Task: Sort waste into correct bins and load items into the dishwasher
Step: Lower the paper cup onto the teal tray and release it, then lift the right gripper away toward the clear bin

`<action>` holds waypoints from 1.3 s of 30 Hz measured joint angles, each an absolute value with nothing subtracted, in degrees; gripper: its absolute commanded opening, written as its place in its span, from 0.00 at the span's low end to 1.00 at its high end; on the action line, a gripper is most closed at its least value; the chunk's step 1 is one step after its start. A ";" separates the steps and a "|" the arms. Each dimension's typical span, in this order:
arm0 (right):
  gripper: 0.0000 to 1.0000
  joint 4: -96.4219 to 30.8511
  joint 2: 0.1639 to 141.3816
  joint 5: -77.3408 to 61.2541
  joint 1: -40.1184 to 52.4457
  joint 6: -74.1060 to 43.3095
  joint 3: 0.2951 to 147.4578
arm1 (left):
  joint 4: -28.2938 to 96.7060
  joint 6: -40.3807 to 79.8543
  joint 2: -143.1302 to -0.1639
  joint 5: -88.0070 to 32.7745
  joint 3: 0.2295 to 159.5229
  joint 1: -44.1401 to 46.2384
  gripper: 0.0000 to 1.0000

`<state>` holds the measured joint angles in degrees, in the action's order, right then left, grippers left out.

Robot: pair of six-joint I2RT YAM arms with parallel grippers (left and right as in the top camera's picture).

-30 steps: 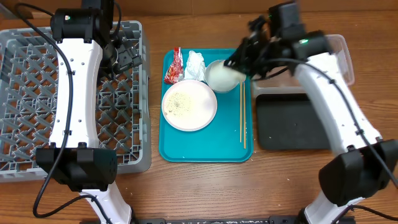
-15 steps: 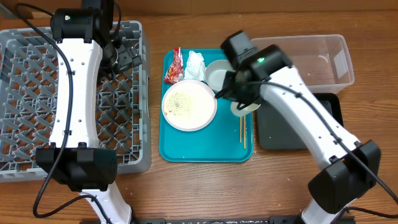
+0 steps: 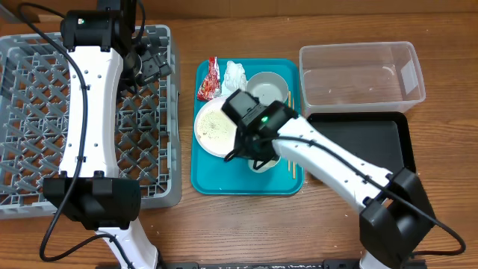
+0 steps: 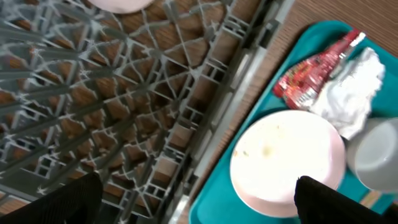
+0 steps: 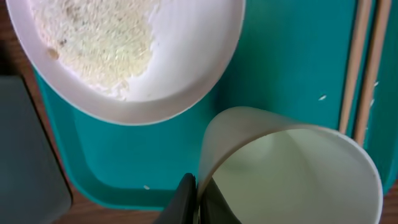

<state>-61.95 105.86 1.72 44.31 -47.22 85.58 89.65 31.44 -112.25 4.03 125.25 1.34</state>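
The right pincer (image 5: 194, 200) pinches a white cup (image 5: 292, 168) by its rim over the teal tray (image 5: 286, 62), beside the rice-strewn plate (image 5: 186, 56); the left pincer (image 4: 193, 199) gapes wide.

The serving tray (image 3: 216, 178) is teal. The plate (image 3: 210, 123) is white, speckled with cream-pale grains (image 5: 106, 43); the cup (image 5: 292, 174) and tissue (image 3: 236, 74) are white too, the wrapper (image 3: 208, 82) a crinkled red. The rack (image 3: 30, 127) is grey — an open lattice pattern — the tub (image 3: 409, 75) clear, the shallow tray (image 3: 366, 142) black, the surface (image 3: 246, 224) brown wood grain.
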 measured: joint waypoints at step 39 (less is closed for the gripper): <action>0.84 -78.85 106.06 -0.12 35.07 -45.47 106.63 | 92.60 27.18 -112.31 -2.92 125.16 2.28 0.94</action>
